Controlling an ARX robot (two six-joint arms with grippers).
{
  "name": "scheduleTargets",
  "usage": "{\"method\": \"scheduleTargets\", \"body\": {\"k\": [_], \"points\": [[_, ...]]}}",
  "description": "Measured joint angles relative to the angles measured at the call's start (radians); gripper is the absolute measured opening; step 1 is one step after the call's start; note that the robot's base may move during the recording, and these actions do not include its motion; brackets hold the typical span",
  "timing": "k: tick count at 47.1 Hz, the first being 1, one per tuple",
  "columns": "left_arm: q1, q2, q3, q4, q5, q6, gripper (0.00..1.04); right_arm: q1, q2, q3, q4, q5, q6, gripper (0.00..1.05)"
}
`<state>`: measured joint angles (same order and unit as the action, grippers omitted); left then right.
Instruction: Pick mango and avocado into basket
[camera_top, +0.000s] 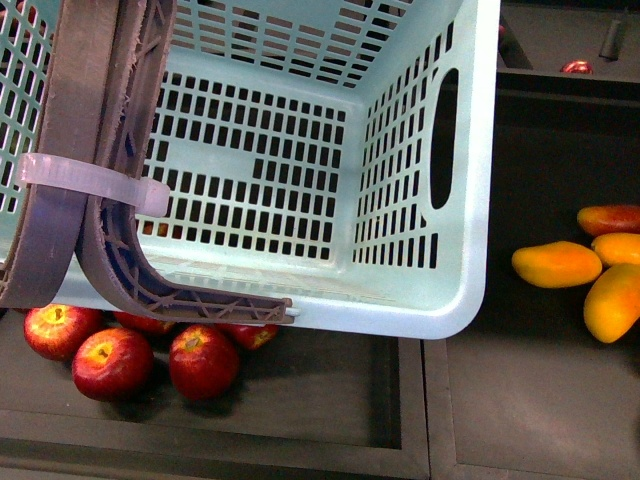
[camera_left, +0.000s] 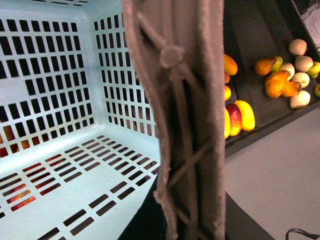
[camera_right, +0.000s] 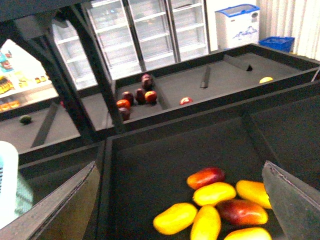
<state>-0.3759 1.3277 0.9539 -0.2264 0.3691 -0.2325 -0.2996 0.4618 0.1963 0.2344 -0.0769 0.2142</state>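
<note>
Right gripper (camera_right: 179, 165) jaws wide apart, apparently over mango (camera_top: 556, 264) tray (camera_right: 145, 170). Left gripper: cannot tell, basket (camera_top: 420, 300) handle (camera_left: 180, 100) fills its view.

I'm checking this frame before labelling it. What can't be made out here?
Avocado: perhaps the tiny dark green speck far off in the right wrist view, too small to confirm.
Left gripper: in no view; the brown handle fills the left wrist view's middle.
Apples: front view, some hidden under the basket, count unclear.
Mangoes: front view, the pile is cut by the right edge.
</note>
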Motion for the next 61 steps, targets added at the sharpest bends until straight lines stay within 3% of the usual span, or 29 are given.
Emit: {"method": "scheduleTargets", "body": {"k": [5,14,23,39,61], "points": [[0.000,0.000,0.000,0.000,0.006,0.000,0.08,-0.163,0.325,0.126,0.080,-0.103,-0.074,0.97],[0.000,0.000,0.000,0.000,0.008,0.000,0.08,-0.245,0.726,0.191,0.185,-0.168,-0.200,0.97],[-0.001,0.000,0.000,0.000,0.008,0.000,0.08,-0.249,1.035,0.239,0.280,-0.199,-0.267,0.97],[-0.001,0.000,0.000,0.000,0.005,0.000,0.08,-0.175,1.574,0.401,0.467,-0.190,-0.354,0.97],[-0.001,0.000,0.000,0.000,0.008,0.000,0.08,-0.269,1.852,0.669,0.333,-0.327,-0.645,0.97]]}}
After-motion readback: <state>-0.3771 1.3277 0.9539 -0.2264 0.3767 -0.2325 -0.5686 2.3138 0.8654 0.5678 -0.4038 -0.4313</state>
